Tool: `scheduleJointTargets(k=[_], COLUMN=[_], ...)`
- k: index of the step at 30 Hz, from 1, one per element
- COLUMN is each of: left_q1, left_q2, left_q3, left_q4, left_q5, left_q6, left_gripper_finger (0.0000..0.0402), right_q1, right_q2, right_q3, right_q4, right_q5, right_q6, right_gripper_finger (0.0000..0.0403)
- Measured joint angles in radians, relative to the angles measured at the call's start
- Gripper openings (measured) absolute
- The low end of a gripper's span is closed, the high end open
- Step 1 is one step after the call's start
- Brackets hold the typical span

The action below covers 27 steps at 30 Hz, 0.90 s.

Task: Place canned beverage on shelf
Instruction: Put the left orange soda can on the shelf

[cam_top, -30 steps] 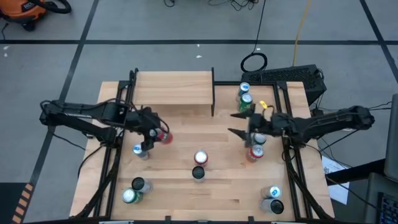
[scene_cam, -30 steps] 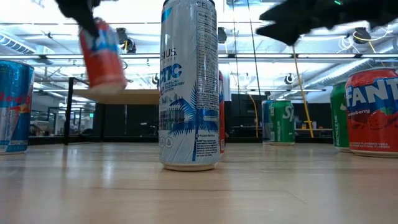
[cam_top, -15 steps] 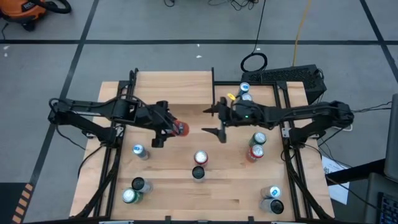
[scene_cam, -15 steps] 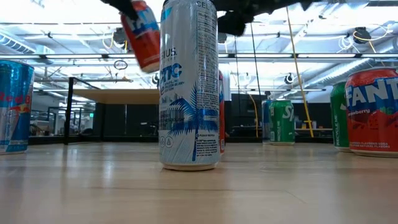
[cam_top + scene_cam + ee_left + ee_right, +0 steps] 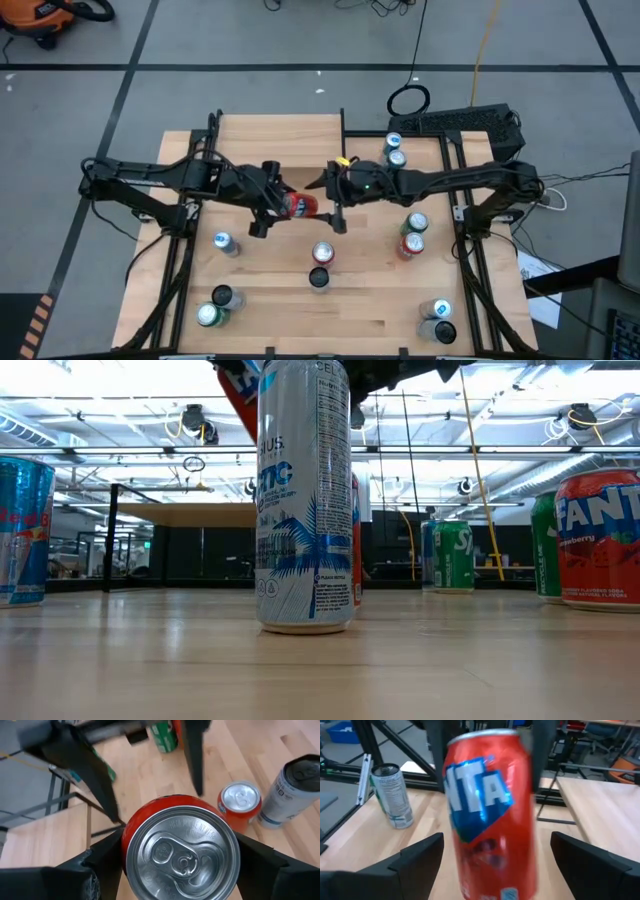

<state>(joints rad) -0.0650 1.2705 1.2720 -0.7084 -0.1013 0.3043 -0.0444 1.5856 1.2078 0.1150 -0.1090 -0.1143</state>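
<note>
The left tool (image 5: 268, 204) held the red Fanta can (image 5: 299, 205) clear of the counter (image 5: 380, 300), its two dark fingers (image 5: 107, 855) clamped on opposite sides of the can's body. In the left wrist view the can's silver top (image 5: 182, 852) filled the space between those fingers. From above, the can lay tilted over the middle of the counter, just in front of the shelf (image 5: 275, 145), which stood at the far edge with its black uprights (image 5: 342, 150) at either end.

The right tool (image 5: 333, 197) hung directly opposite, fingers spread wide, with the can just beyond its tips. Its wrist view showed the can (image 5: 490, 815) standing between the open fingers (image 5: 415, 857) without touching them.

On the light-wood counter beneath stood a tall white can (image 5: 305, 495) and a red can (image 5: 322, 254) near the centre. A blue can (image 5: 222, 242) sat to the left, with two more cans (image 5: 213, 307) at the near left corner. A Fanta can (image 5: 600, 540) and a green Sprite can (image 5: 453, 556) stood on the right side, and another pair (image 5: 394, 150) stood beside the shelf. Beyond the counter lay grey floor (image 5: 250, 40) with a black keyboard (image 5: 470, 122); the low view showed a ceiling hung with lights and cables.
</note>
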Motion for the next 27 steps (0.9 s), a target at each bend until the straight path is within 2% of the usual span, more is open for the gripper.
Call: scheduleJointTargets(k=[9, 17, 21, 23, 25, 27], left_q1=[-0.001, -0.001, -0.001, -0.001, 0.001, 0.001], left_q2=[0.0, -0.002, -0.002, -0.002, -0.002, -0.01], left_q3=[0.0, 0.0, 0.0, 0.0, 0.003, 0.003], left_q4=[0.03, 0.037, 0.041, 0.048, 0.05, 0.016], left_q5=[0.021, 0.022, 0.022, 0.017, 0.005, -0.019], left_q6=[0.027, 0.025, 0.004, -0.03, -0.038, -0.037], left_gripper_finger=[0.0287, 0.0293, 0.0312, 0.033, 0.0351, 0.0374], right_q1=[0.0, 0.0, 0.0, 0.001, 0.002, -0.004], right_q2=[0.063, 0.069, 0.069, 0.07, 0.072, 0.073], right_q3=[0.023, 0.023, 0.023, 0.019, -0.01, -0.053], right_q4=[0.007, 0.022, 0.029, 0.045, 0.127, 0.225], right_q5=[0.002, -0.002, 0.008, 0.048, 0.087, 0.081], right_q6=[0.013, 0.013, 0.017, 0.023, 0.033, 0.058], right_gripper_finger=[0.0349, 0.0282, 0.0277, 0.0279, 0.0279, 0.0278])
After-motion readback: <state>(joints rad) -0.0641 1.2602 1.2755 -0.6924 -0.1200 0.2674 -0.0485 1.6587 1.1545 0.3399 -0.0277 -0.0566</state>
